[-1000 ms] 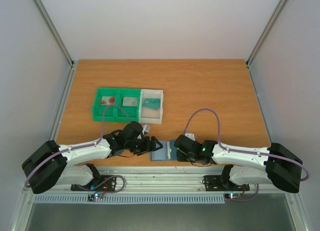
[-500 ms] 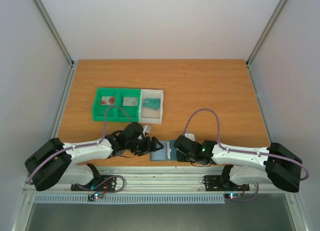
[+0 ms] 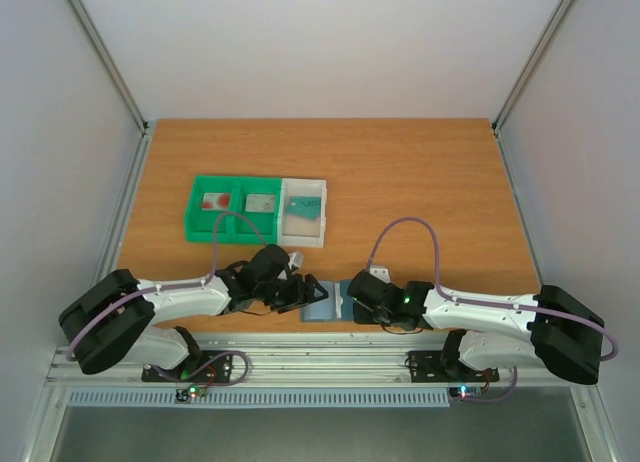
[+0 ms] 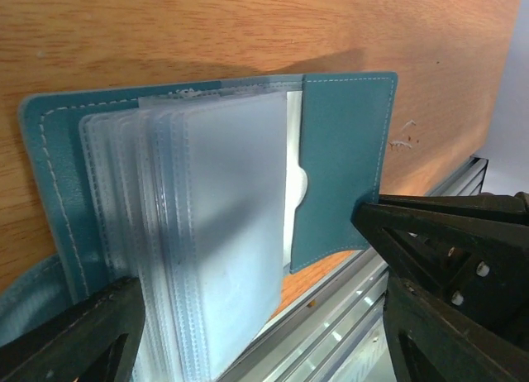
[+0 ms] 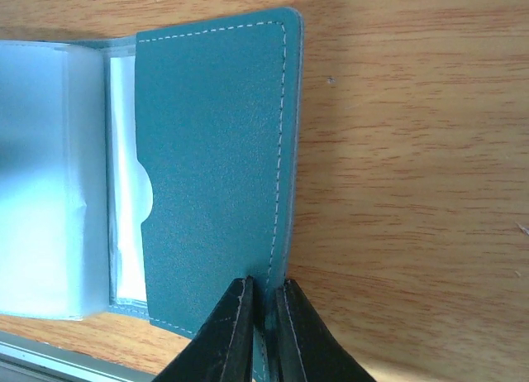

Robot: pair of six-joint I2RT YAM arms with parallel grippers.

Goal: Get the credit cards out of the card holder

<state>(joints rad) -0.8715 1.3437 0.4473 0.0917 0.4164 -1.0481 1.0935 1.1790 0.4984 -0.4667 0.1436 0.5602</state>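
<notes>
The flat teal folding card holder is laid open at the near edge of the wooden table. Its cover is pinched by the right gripper, and its clear sleeves are straddled by the wide-spread, empty left gripper.

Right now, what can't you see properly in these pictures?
- Left wrist view: the frosted sleeves overlap, so whether credit cards are left inside the card holder is hidden.
- Right wrist view: the right gripper covers the holder's pinched edge.
- Top view: the red-marked card in the green tray is too small to read.
</notes>
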